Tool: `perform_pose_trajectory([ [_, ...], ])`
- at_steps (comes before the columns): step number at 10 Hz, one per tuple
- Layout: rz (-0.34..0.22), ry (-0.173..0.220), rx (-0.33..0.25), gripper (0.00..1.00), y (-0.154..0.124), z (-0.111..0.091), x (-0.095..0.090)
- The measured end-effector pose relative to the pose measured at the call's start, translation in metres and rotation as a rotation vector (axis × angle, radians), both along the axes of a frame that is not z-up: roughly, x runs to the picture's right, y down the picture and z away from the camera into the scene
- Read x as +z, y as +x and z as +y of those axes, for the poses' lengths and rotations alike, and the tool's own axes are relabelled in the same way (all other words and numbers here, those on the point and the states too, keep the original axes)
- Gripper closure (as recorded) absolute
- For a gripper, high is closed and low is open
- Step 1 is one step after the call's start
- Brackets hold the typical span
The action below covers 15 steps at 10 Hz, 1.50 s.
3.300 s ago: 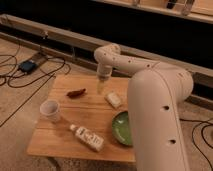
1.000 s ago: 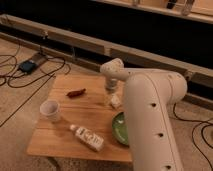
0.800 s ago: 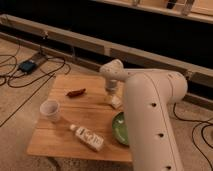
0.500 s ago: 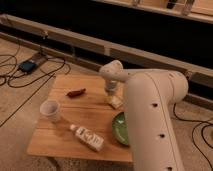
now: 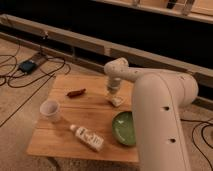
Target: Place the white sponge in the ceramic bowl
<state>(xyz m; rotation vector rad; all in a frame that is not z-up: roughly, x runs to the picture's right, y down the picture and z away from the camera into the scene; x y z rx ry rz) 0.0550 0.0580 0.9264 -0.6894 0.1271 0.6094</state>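
White sponge [image 5: 118, 102] just under pincer [image 5: 114, 93], grip unclear; green ceramic bowl [image 5: 122, 129] near, white cup [image 5: 50, 110] and bottle [image 5: 88, 138] well apart.

— What kind of place is this?
— A robot lab or test room, by the look: cables [image 5: 56, 62] and a power brick [image 5: 27, 65] loose on the carpet [image 5: 20, 117], a dark panelled wall [image 5: 125, 25], one small wooden table [image 5: 65, 135].
— And the gripper [image 5: 113, 92]?
— Low over the table's far side, at the sponge [image 5: 117, 101].
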Motion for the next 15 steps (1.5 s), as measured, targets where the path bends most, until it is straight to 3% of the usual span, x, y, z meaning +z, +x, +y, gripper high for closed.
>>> perform_pose_trajectory([
  [4,-0.12,-0.014,0.037,1.0,0.014,-0.02,-0.038],
  [8,-0.224,-0.045,0.053,1.0,0.031,-0.026,-0.087],
  [11,-0.237,-0.074,0.067,1.0,0.05,-0.013,-0.119],
  [15,-0.264,-0.15,0.097,1.0,0.055,0.028,-0.152],
])
